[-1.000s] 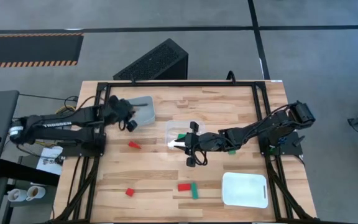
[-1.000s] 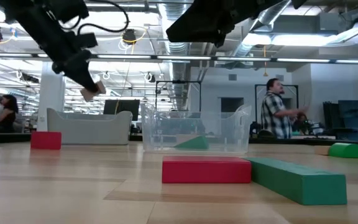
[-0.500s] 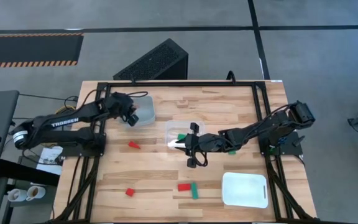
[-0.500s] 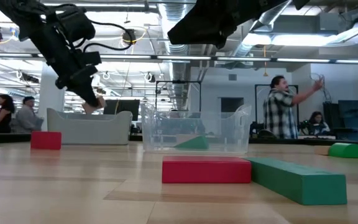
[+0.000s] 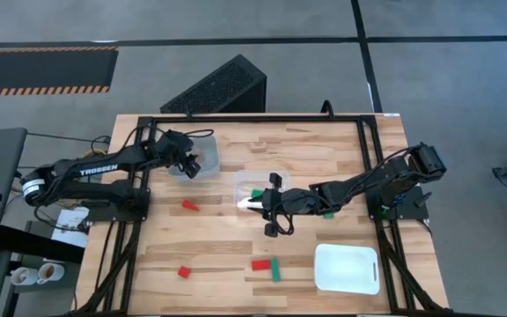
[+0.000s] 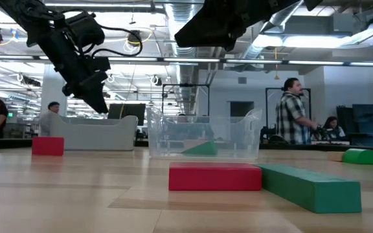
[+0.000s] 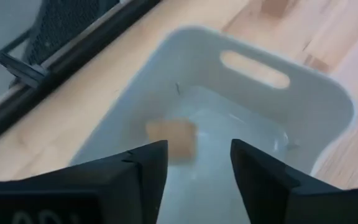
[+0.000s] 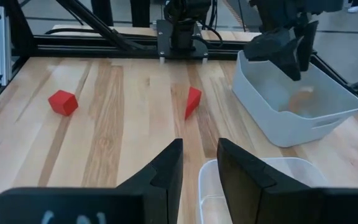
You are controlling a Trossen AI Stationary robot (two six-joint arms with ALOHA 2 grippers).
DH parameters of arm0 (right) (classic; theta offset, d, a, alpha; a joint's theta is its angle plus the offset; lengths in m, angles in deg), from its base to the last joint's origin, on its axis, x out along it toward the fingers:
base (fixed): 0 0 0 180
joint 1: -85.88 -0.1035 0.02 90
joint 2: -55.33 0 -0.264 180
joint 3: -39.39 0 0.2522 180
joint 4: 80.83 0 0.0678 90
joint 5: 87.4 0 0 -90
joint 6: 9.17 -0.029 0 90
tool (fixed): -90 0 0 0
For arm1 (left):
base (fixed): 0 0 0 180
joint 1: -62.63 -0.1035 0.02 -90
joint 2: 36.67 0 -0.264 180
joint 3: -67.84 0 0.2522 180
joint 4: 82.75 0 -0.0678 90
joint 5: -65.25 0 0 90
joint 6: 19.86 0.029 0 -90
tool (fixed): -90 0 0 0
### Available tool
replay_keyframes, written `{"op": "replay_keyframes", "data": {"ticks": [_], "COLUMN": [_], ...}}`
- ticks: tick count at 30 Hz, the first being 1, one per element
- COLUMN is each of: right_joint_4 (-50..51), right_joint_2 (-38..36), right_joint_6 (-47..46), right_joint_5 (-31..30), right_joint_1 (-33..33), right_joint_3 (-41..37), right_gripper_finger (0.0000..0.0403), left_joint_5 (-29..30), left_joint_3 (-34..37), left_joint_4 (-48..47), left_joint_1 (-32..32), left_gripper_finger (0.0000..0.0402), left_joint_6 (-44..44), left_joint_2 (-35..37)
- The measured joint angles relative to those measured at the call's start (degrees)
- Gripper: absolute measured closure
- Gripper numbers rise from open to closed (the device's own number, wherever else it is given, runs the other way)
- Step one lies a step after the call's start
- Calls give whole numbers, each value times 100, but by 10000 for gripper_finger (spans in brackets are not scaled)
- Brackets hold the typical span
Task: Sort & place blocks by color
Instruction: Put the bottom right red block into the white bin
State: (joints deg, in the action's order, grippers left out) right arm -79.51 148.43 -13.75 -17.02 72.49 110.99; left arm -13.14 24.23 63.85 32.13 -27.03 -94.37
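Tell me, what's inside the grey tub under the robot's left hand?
One pale wood block lies inside the grey tub. The left gripper hangs open above it. Its fingers cover the tub's near part, so more could hide there.

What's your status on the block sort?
Left gripper open over the grey plastic bin; pale wooden block inside it. Right gripper open, empty, above the clear plastic tub. Nothing obstructing.

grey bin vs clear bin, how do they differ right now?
The grey bin is opaque and holds a pale wood block; the clear bin is see-through and holds a green block. The left gripper is open above the grey bin; the right gripper is by the clear one. Both are open-topped.
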Motion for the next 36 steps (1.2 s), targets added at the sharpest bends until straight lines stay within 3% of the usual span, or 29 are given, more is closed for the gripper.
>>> {"op": "replay_keyframes", "data": {"ticks": [5,11,14,17,21,25,36], "right_joint_4": [98,330,345,318,307,309,230], "right_joint_2": [0,0,0,0,0,0,107], "right_joint_6": [8,8,-68,-239,-524,-455,-607], "right_joint_5": [0,1,2,2,5,9,171], "right_joint_1": [0,0,-2,-7,-7,-7,-319], "right_joint_3": [0,-1,0,-2,-2,20,252], "right_gripper_finger": [281,281,281,281,281,281,281], "left_joint_5": [-53,-498,-109,441,678,1124,632], "left_joint_3": [-148,89,442,1092,2166,2807,2683], "left_joint_4": [188,1135,1599,2754,5120,6412,6686], "left_joint_1": [175,1116,1812,2541,3367,3717,3744], "left_gripper_finger": [221,234,248,261,274,281,283], "left_joint_6": [-75,-502,-651,-999,-679,-360,-10], "left_joint_2": [573,1970,2652,3188,3294,3209,3219]}}
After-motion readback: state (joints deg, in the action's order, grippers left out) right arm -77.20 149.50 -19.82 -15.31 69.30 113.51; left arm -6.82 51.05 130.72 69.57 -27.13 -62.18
